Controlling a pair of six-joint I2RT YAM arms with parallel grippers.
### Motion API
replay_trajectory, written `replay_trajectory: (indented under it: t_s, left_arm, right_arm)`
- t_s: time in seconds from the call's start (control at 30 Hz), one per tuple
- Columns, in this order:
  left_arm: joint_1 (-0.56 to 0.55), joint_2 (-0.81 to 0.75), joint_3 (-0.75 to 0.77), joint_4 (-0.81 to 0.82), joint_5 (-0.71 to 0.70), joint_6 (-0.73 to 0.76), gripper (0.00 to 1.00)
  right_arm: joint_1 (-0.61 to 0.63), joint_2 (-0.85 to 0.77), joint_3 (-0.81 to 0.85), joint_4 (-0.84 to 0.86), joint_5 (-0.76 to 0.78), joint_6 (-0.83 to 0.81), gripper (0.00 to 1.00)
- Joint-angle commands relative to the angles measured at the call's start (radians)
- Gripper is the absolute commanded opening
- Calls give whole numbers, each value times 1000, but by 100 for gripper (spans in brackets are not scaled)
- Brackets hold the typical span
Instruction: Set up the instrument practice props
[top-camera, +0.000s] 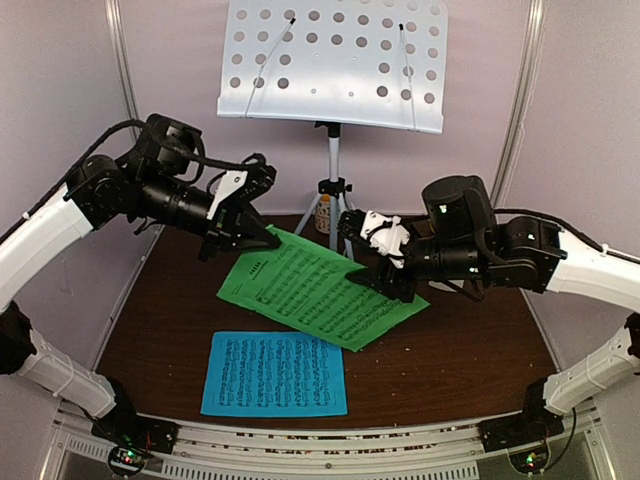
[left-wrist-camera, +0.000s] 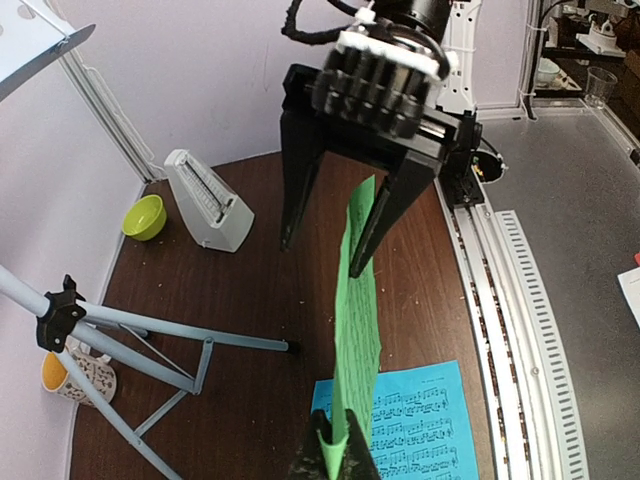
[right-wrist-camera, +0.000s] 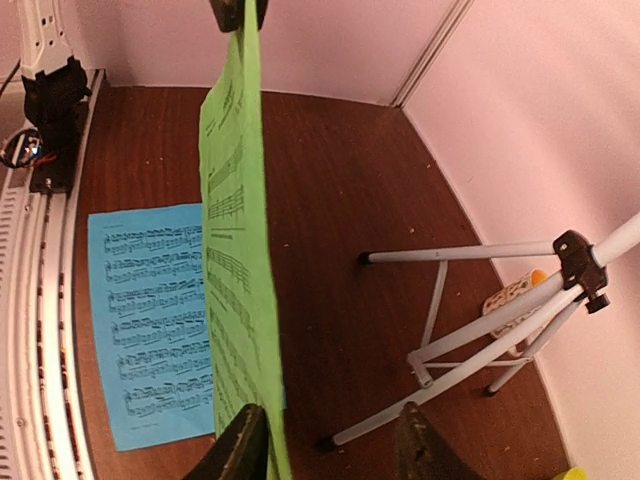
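Observation:
The green music sheet (top-camera: 312, 287) hangs lifted off the table. My left gripper (top-camera: 243, 228) is shut on its far-left corner; in the left wrist view (left-wrist-camera: 335, 452) the paper (left-wrist-camera: 360, 310) is pinched between the fingers. My right gripper (top-camera: 372, 262) is open at the sheet's right edge. In the right wrist view (right-wrist-camera: 330, 455) the sheet (right-wrist-camera: 235, 250) lies between the jaws, against the left finger. The blue music sheet (top-camera: 275, 373) lies flat at the front. The white music stand (top-camera: 335, 60) stands at the back. The white metronome (left-wrist-camera: 210, 200) stands behind my right arm.
A patterned mug (left-wrist-camera: 75, 375) sits by the silver tripod legs (right-wrist-camera: 480, 340). A small lime-green bowl (left-wrist-camera: 145, 217) sits by the wall next to the metronome. Pink walls close in the back and sides. A metal rail (top-camera: 320, 445) runs along the table's front edge.

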Motion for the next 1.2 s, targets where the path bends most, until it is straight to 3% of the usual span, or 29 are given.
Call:
replay_trajectory:
  t_s: [0.0,0.1,0.27,0.33,0.43,0.5,0.67,0.77,0.93,1.0,1.1,1.17]
  left_arm:
    - [-9,25,41,-37,-28,28,0]
    - [-12,28,47,-37,-34,36,0]
    - [-11,33,59,-37,-37,47,0]
    - [-11,34,64,-36,-30,50,0]
    - [-11,35,72,-35,-12,57,0]
    - [-11,39,77,-35,-8,60,0]
    - [-11,47,83,-36,2,64,0]
    - [-11,49,85,-37,5,69,0]
    - [-11,60,96,-33,-13,60,1]
    - [-7,47,77,8,-53,23,14]
    - [36,-31,-21,172,-81,-71,42]
    - [69,-99,-94,330,-135,-144,50]
  right_arm:
    - [43,44,83,-86,55,-22,40]
    - [60,64,97,-90,53,-25,33]
    - [66,100,132,-95,30,-1,6]
    - [66,110,142,-93,19,11,1]
    - [66,120,157,-84,13,40,2]
    - [66,131,170,-80,4,53,12]
    - [66,153,203,-72,17,75,20]
    - [66,156,211,-71,31,76,2]
    - [66,159,234,-76,22,90,0]
    - [59,150,229,-66,12,110,0]
    - [20,118,215,-32,-65,181,0]
    - [-13,91,208,1,-122,231,0]
